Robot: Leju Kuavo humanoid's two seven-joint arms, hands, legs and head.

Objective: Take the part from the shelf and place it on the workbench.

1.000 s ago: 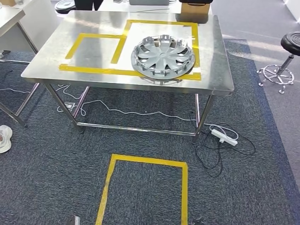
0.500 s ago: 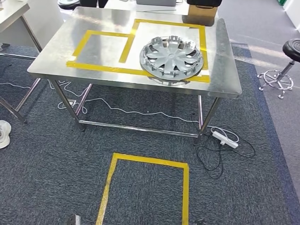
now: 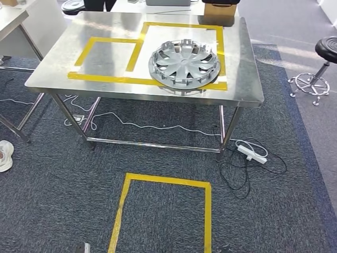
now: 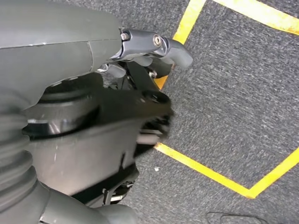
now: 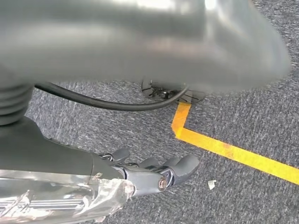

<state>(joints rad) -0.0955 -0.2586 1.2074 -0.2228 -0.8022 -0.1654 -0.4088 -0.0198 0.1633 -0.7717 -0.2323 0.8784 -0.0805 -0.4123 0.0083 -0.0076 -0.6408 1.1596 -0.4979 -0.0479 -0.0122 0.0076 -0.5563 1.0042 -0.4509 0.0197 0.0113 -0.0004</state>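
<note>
2 yellow tape outlines (image 3: 119, 52) mark the steel workbench (image 3: 242, 79), and the part, a silver wheel cover (image 3: 184, 61), lies flat in the larger one, on the robot's right side of the top, its near rim reaching the front strip of tape. A brown cardboard box (image 3: 217, 11) sits at the far edge of the workbench, beyond the wheel cover and apart from it. On the grey carpet (image 3: 59, 184) in front of the workbench is 1 more yellow tape rectangle (image 3: 165, 182). White cables (image 3: 131, 124) trail under the workbench to a white power strip (image 3: 251, 153) near its right front leg, with a black cord looped beside it. A black stool on a chrome base (image 3: 314, 79) stands off to the right, well apart from the workbench. Left hand (image 4: 151, 60) hangs above the carpet over a yellow tape line, holding nothing, its thumb extended; I cannot tell how its other fingers lie, since dark parts hide them. Right hand (image 5: 155, 170) also hangs above the carpet near a tape corner, its fingers slightly curved and apart, with nothing in them.
</note>
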